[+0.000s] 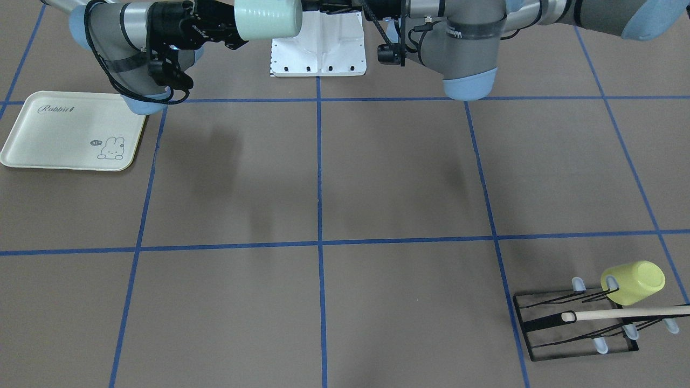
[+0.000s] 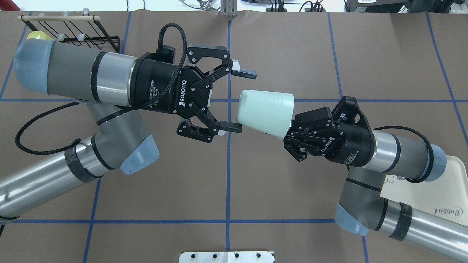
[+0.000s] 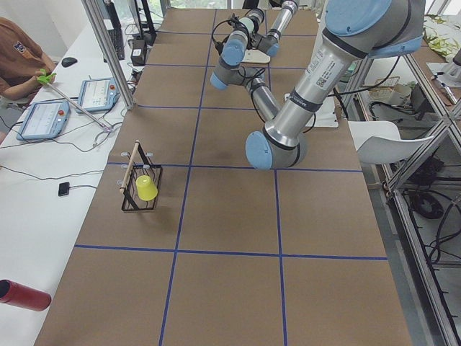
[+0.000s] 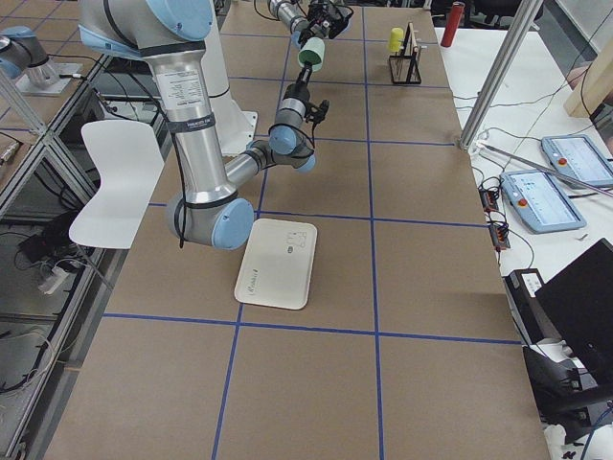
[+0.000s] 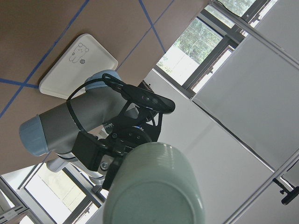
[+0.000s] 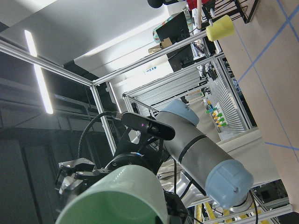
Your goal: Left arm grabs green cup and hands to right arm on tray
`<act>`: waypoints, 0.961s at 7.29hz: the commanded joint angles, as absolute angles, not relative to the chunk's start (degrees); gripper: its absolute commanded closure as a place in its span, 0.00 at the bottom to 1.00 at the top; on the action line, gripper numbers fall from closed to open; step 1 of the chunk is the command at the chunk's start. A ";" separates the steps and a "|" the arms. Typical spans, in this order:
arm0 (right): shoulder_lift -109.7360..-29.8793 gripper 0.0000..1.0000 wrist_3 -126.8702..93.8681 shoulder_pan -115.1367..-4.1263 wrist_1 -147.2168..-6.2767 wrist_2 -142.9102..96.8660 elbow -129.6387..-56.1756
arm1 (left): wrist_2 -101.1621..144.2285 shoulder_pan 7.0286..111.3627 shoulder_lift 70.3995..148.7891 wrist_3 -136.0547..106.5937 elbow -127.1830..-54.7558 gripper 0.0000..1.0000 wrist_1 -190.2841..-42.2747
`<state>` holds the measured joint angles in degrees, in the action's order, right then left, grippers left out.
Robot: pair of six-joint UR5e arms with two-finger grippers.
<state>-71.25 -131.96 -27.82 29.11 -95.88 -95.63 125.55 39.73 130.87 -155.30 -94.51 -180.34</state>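
At 4 o'clock, nearest, the cream Rabbit tray point(image 2: 449, 182) lies partly under the right arm point(image 2: 398, 153). Above mid-tabletop the green cup point(image 2: 265, 111) is held aloft on its side, pinched at its rim end by the jaws of the right gripper point(image 2: 292, 132). The jaws of the left gripper point(image 2: 239, 100) are spread about its base, one finger just beside it. The hand-over is judged nearly done: the left gripper is best drawn straight back toward 9 o'clock, lest the base be clipped, before the cup is swung to the tray. The tabletop point(image 2: 292, 190) is brown, ruled by blue tape lines point(image 2: 228, 175). At 11 o'clock, well apart, a wire cup rack point(image 2: 73, 31) with a yellow-green cup point(image 2: 38, 35) is seen.
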 commanded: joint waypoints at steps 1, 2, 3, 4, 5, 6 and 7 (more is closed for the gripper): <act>-72.15 1.00 -131.93 -28.99 29.62 -95.80 -96.06 | 126.64 46.01 129.30 -154.69 -95.01 0.00 -178.44; -74.51 1.00 -131.66 -31.09 29.36 -96.06 -95.37 | 133.35 49.71 128.33 -146.86 -94.84 0.00 -174.94; -75.66 1.00 -131.05 -33.72 29.18 -97.11 -93.45 | 140.12 52.01 127.89 -139.21 -95.01 0.00 -167.59; -75.67 1.00 -130.09 -37.32 28.66 -102.17 -90.47 | 141.84 54.55 127.62 -133.91 -94.92 0.00 -162.13; -75.67 1.00 -127.64 -41.96 26.48 -109.35 -87.74 | 142.03 56.93 126.05 -129.42 -95.01 0.00 -158.76; -75.50 1.00 -120.83 -45.58 21.23 -117.86 -86.58 | 143.77 60.78 123.86 -122.50 -95.01 0.00 -155.95; -75.59 1.00 -114.06 -46.83 15.00 -121.43 -86.66 | 146.05 63.87 121.40 -113.64 -95.01 0.00 -152.87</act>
<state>-75.55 -121.49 -44.11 21.50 -115.17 -87.39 143.67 60.04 124.06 -123.02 -95.00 -156.63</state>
